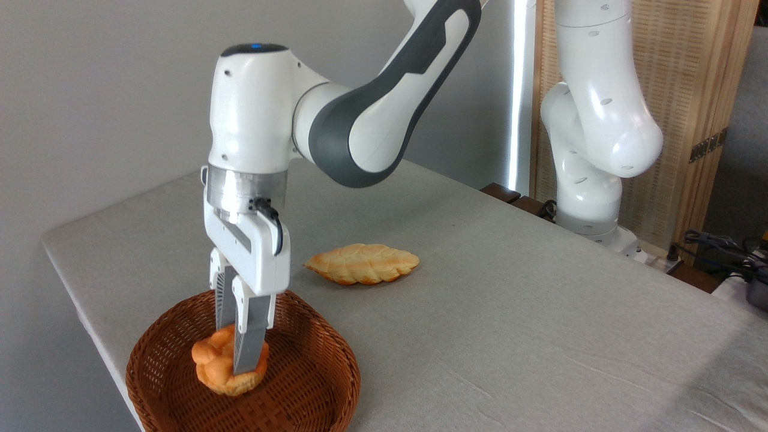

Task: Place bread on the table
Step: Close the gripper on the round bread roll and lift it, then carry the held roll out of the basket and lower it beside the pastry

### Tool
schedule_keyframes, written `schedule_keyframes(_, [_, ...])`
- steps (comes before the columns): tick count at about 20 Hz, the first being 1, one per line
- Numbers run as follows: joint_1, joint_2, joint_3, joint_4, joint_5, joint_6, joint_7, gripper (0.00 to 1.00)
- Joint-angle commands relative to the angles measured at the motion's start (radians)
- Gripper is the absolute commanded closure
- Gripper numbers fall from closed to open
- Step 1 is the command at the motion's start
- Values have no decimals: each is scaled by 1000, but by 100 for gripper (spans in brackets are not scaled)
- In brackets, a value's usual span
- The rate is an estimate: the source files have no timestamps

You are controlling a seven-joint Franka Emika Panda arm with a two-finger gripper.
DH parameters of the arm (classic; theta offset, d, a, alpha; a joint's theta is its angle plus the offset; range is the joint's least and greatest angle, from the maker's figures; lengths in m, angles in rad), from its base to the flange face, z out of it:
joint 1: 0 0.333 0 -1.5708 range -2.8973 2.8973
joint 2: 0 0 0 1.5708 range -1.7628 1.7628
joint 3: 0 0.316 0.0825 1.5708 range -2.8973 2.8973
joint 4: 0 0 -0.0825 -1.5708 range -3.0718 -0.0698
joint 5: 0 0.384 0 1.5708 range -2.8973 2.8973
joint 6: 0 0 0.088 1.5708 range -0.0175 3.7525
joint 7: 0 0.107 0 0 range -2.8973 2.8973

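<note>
A white Franka arm (pixel 360 114) reaches down from the upper right over a brown wicker basket (pixel 312 384) at the near left corner of the table (pixel 510 312); its gripper (pixel 237 354) points down at a slant into the basket, the two flat metal fingers (pixel 249 336) standing on either side of the bread (pixel 225 366), closed against the bun's sides. The bread, a small knotted bun of glossy golden-orange, sits inside the basket, a little left of its middle; whether it rests on the woven floor or is raised just clear of it cannot be told from this angle. The nearer finger covers the right part of the bun; the farther finger shows behind its top. A black cable (pixel 273 222) loops from the wrist down the side of the gripper body. On the grey cloth beyond the basket, well apart from it, lies a longer, paler, leaf-shaped loaf (pixel 363 263); it lies flat, touching nothing else. The arm's base (pixel 588 204) stands at the far right edge of the table, before a slatted wooden screen (pixel 690 90); dark cables (pixel 720 246) lie at the right edge of the frame.
</note>
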Motion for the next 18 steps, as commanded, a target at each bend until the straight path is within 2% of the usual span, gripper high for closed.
schedule_keyframes(1, [-17, -72, -2, -11, 10, -54, -59, 35])
schedule_keyframes(9, [-26, -189, -9, -13, 8, -280, -59, 33])
schedule_keyframes(12, [-28, -215, -17, -13, -3, -380, -68, 29])
schedule_keyframes(14, [-28, -230, -28, -14, -3, -492, -73, 29])
schedule_keyframes(18, [-28, -253, -29, -20, -6, -597, -73, 29])
